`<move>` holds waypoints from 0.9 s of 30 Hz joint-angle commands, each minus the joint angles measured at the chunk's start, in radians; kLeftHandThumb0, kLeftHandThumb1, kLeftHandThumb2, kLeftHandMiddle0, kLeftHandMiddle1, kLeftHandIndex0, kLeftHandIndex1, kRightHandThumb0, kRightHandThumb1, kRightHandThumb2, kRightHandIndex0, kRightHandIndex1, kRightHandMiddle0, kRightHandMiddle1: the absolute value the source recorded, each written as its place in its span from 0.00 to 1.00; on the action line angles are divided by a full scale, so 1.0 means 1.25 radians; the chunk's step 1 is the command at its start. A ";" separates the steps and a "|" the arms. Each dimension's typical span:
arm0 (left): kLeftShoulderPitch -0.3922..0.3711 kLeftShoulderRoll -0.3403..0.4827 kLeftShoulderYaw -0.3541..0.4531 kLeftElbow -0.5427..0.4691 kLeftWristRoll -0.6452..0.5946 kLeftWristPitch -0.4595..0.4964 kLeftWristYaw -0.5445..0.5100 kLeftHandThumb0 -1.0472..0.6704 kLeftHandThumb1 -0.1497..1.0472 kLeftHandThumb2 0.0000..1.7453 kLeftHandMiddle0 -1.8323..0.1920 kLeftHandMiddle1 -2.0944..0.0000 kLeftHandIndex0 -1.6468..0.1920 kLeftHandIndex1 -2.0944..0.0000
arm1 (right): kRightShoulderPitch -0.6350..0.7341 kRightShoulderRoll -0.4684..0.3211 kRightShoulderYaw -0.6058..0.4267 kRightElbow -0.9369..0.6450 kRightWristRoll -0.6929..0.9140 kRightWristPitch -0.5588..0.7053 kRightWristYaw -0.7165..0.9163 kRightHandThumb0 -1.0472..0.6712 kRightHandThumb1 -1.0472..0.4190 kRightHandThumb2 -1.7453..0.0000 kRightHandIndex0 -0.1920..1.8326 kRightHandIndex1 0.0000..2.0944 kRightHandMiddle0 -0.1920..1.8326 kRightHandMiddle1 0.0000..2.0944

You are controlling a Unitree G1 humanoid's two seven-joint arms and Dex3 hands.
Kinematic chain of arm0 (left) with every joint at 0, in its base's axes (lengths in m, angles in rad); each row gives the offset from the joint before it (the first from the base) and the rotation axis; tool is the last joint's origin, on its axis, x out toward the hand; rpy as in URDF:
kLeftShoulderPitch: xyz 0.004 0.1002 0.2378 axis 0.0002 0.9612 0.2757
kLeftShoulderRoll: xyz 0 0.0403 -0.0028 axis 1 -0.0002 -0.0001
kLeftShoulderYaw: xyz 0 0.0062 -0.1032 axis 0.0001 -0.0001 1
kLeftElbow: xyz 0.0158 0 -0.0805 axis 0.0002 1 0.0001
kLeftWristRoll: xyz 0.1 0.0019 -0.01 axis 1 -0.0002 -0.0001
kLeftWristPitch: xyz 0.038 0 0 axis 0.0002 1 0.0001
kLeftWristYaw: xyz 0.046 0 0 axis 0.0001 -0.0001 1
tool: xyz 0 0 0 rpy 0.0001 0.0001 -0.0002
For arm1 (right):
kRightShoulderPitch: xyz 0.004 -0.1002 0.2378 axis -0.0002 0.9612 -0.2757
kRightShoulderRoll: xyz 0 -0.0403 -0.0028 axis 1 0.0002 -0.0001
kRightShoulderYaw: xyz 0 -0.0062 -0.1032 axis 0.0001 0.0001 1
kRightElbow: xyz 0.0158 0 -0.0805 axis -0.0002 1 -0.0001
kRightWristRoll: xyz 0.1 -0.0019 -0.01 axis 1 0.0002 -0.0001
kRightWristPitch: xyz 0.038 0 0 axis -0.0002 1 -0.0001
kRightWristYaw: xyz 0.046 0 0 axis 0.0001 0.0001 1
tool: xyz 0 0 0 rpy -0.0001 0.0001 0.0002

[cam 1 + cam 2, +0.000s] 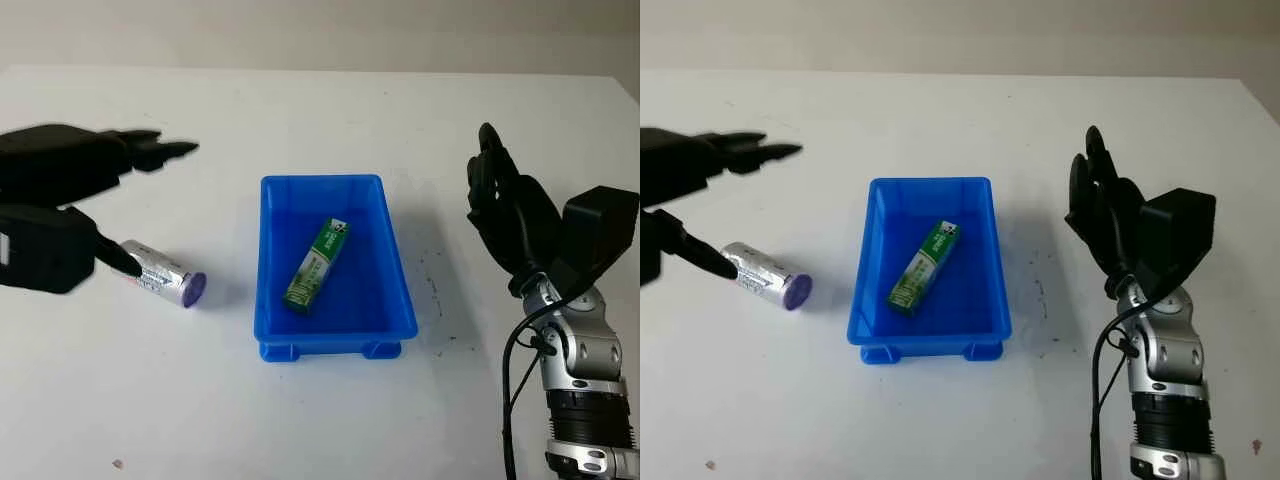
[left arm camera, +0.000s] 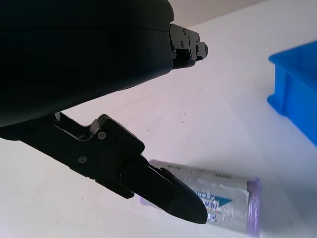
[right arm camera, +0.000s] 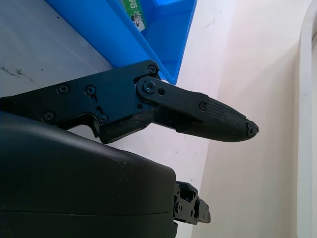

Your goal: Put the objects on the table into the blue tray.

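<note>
Blue tray [image 1: 271,300] holding one green box [image 1: 317,266], one silver tube [image 1: 164,273] outside, left hand [image 1: 70,215] open near it, right hand [image 1: 512,215] open.

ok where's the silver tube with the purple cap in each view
Left eye view: silver tube lies left of the blue tray, by the left hand.
Right eye view: left of the tray again.
Left wrist view: under the hand's finger.
Right wrist view: tray corner, no tube.
Shared landmark: the tray.
</note>
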 commanded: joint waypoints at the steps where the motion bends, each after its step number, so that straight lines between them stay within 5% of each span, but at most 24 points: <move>1: 0.009 -0.006 -0.010 0.018 0.007 -0.020 0.012 0.19 0.77 0.03 0.90 0.97 0.88 0.97 | -0.011 -0.010 -0.009 -0.003 0.006 0.000 0.002 0.18 0.00 0.57 0.00 0.00 0.00 0.00; 8: 0.046 -0.038 -0.039 0.054 0.063 -0.042 0.060 0.21 0.80 0.04 0.90 0.97 0.88 0.97 | -0.011 -0.012 -0.011 -0.011 0.010 0.013 -0.001 0.18 0.00 0.57 0.00 0.00 0.00 0.00; 15: 0.085 -0.081 -0.068 0.136 0.133 -0.096 0.187 0.26 0.84 0.03 0.80 0.96 0.78 0.94 | -0.014 -0.019 -0.013 -0.013 0.017 0.017 0.008 0.17 0.00 0.58 0.00 0.00 0.00 0.00; 20: 0.115 -0.104 -0.081 0.139 0.132 -0.091 0.199 0.28 0.89 0.04 0.72 0.94 0.71 0.92 | -0.017 -0.017 -0.015 -0.019 0.020 0.026 0.001 0.16 0.00 0.59 0.00 0.00 0.00 0.00; 21: 0.121 -0.106 -0.088 0.143 0.141 -0.101 0.210 0.28 0.90 0.04 0.72 0.84 0.69 0.90 | -0.018 -0.016 -0.016 -0.020 0.021 0.029 -0.002 0.16 0.00 0.59 0.00 0.00 0.00 0.00; 22: 0.126 -0.106 -0.095 0.152 0.154 -0.118 0.227 0.28 0.92 0.03 0.79 0.54 0.66 0.85 | -0.020 -0.014 -0.017 -0.020 0.021 0.028 -0.005 0.16 0.00 0.59 0.00 0.00 0.00 0.00; 23: 0.131 -0.101 -0.106 0.155 0.180 -0.135 0.249 0.28 0.93 0.03 0.82 0.40 0.66 0.80 | -0.021 -0.014 -0.017 -0.019 0.022 0.027 -0.005 0.16 0.00 0.59 0.00 0.00 0.00 0.00; 25: 0.136 -0.089 -0.124 0.155 0.243 -0.161 0.301 0.27 0.96 0.03 0.82 0.28 0.73 0.56 | -0.023 -0.018 -0.017 -0.015 0.022 0.022 -0.002 0.16 0.00 0.60 0.00 0.00 0.00 0.00; 26: 0.137 -0.081 -0.135 0.153 0.284 -0.173 0.332 0.27 0.99 0.04 0.75 0.12 0.74 0.31 | -0.024 -0.020 -0.017 -0.013 0.022 0.020 0.001 0.16 0.00 0.60 0.00 0.00 0.00 0.00; 27: 0.137 -0.076 -0.142 0.150 0.320 -0.182 0.361 0.27 0.99 0.07 0.66 0.06 0.73 0.16 | -0.025 -0.022 -0.018 -0.011 0.021 0.020 0.002 0.16 0.00 0.60 0.00 0.00 0.00 0.00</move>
